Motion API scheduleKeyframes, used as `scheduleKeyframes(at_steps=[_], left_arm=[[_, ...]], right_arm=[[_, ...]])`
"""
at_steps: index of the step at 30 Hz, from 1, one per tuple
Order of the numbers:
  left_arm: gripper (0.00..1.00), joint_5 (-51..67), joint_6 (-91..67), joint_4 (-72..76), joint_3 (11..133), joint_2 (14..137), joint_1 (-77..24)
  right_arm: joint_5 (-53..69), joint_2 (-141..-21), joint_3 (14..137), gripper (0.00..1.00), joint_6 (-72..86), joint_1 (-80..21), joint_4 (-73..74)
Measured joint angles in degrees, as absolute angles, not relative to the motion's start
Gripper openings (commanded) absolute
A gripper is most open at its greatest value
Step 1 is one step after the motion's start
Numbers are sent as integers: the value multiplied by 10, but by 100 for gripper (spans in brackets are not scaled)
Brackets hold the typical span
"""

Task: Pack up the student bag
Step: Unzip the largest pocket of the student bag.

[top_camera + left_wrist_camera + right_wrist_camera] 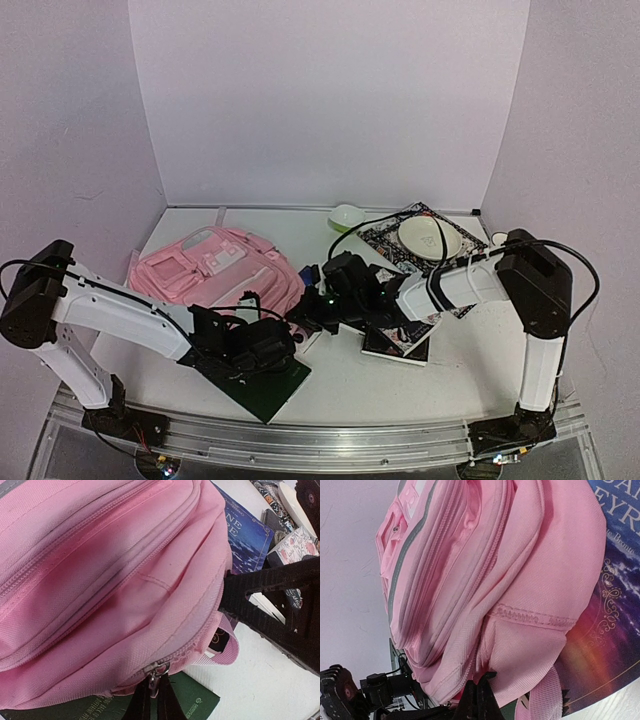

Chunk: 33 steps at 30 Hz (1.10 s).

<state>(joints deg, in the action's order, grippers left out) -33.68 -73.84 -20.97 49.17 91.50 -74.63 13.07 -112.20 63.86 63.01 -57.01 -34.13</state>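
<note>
Student bag [222, 268]: pink, lying flat on the table [470, 370] left of centre in the overhead view, front pockets facing up. It fills most of both wrist views.
Left gripper [153, 694]: bottom centre of its own wrist view. Its fingers are closed on the metal zip pull [156, 670] at the bag's lower edge, with the pull between them.
Right gripper [481, 689]: bottom centre of its own wrist view. Its fingers are closed tight on a fold of the bag's pink fabric. In the left wrist view the same black fingers meet the bag's edge at the right of the frame.
Arms: both reach toward the middle of the overhead frame and meet at the bag's lower right end.
Pink loop [226, 652]: hangs off the bag's end, right of the pull, lying on the table.
Blue book [247, 537]: partly under the bag, upper right of the left wrist view. It also fills the right side of the right wrist view.
Dark green book [192, 706]: under the bag's lower edge, at the bottom of the left wrist view. Overhead it lies below centre, beneath the left gripper.
Cream bowl [430, 237]: on a patterned mat [385, 240], upper right of the bag and apart from it.
Green bowl [347, 216]: just beside the mat's upper left corner, near the back wall.
Small books [395, 342]: right of centre overhead, partly under the right arm.
</note>
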Motion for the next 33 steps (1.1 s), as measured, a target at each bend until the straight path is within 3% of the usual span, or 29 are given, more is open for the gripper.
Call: scheduleKeyframes(at_steps=[11, 19, 21, 24, 33], left_arm=[[0, -306, -727, -259, 489, 863, -743], [0, -281, -681, -315, 510, 851, -741], [0, -278, -666, -326, 527, 852, -741], [0, -270, -641, -338, 556, 856, -740], [0, -266, -599, -358, 580, 864, -739]], right_arm=[[128, -1114, 636, 2, 600, -543, -326], [113, -1104, 636, 53, 576, -528, -267], [114, -1104, 636, 62, 577, -532, -264], [116, -1104, 636, 68, 589, -538, -266], [134, -1107, 636, 71, 630, -542, -302]])
